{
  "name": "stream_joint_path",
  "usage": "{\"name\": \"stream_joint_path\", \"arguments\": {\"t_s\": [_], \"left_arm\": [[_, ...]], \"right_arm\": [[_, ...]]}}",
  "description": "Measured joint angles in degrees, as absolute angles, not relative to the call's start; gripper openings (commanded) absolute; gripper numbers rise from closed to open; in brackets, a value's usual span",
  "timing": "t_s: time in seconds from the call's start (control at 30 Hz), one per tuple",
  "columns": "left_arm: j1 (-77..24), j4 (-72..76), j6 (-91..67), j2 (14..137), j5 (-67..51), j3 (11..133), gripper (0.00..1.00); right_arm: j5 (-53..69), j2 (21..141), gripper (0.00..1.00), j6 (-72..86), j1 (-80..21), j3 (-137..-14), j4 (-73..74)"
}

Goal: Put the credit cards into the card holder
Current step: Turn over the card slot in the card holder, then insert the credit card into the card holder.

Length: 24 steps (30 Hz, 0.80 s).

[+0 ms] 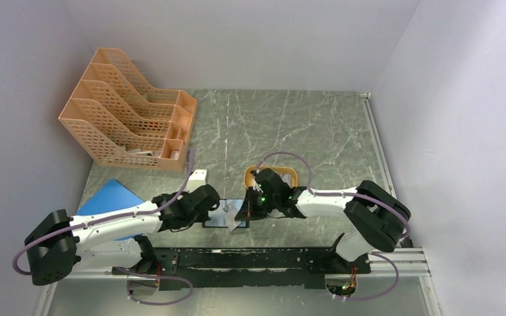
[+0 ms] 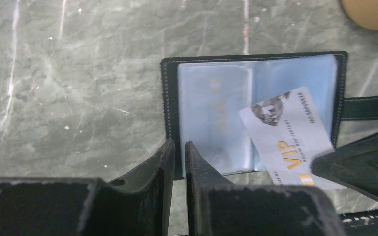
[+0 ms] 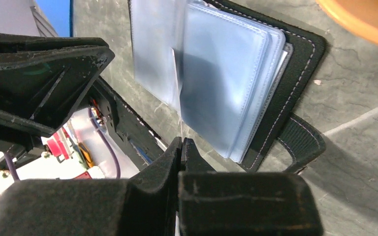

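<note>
The black card holder [image 2: 171, 98] lies open on the table, its clear pockets [image 2: 216, 113] facing up and its snap tab [image 2: 369, 108] out to the right. It also shows in the right wrist view [image 3: 305, 54] and the top view [image 1: 215, 222]. My left gripper [image 2: 178, 147] is closing over the holder's left edge. My right gripper [image 3: 182, 142] is shut on a pale credit card [image 2: 288, 137] printed "VIP". The card lies tilted over the right-hand pockets, one corner on them. In the right wrist view the card [image 3: 179, 108] shows edge-on. Another card shows faintly through the left pocket.
An orange oval tray [image 1: 271, 172] sits just behind the holder, close to my right wrist. An orange file rack [image 1: 128, 112] stands at the back left. A flat blue sheet [image 1: 109, 196] lies under my left arm. The arms' base rail [image 1: 257, 258] runs along the near edge.
</note>
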State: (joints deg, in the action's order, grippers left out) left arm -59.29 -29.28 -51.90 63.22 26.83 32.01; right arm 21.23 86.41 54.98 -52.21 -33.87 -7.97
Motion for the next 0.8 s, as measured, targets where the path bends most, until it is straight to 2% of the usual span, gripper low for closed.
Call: {"name": "stream_joint_path", "arguments": {"t_s": [0.43,0.8], "left_arm": [[-55.1,-28.0,-54.5,60.6,23.8,24.5,0.16],[-54.5,-19.8,-55.0,58.6,19.2,21.1,0.15]], "right_arm": [[19.6,87.5,0.0,61.3,-52.2,-28.9,-18.7],[15.0,88.2,0.0,64.3,-53.7,-27.4,-23.4]]}}
